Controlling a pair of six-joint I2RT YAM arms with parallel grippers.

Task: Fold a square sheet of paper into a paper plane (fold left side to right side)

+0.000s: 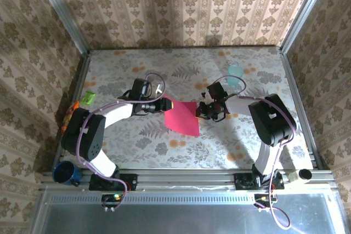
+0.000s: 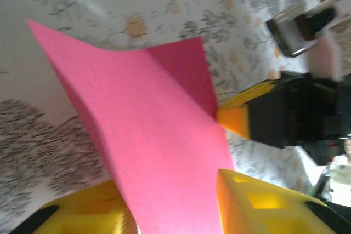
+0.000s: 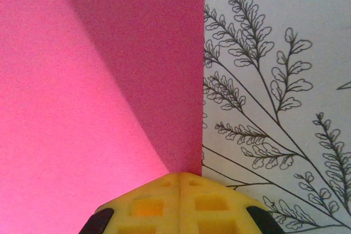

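The square sheet of paper (image 1: 182, 118), magenta-red, sits at the table's middle, bowed upward with a bend running across it (image 2: 148, 130). My left gripper (image 1: 164, 104) is at its left corner. Its yellow fingers (image 2: 263, 201) stand apart, and the sheet passes loosely between them. My right gripper (image 1: 200, 112) is at the sheet's right edge. Its fingertips (image 3: 181, 182) are pressed together on the middle of that edge, and they show as an orange tip (image 2: 236, 121) in the left wrist view. The paper plane is out of view.
A pale teal cup (image 1: 236, 73) stands behind the right arm. Green (image 1: 89, 98) and orange (image 1: 70, 110) packets lie by the left wall. A blue mug (image 1: 66, 172) sits at the near left corner. Metal frame rails border the floral table (image 1: 230, 146).
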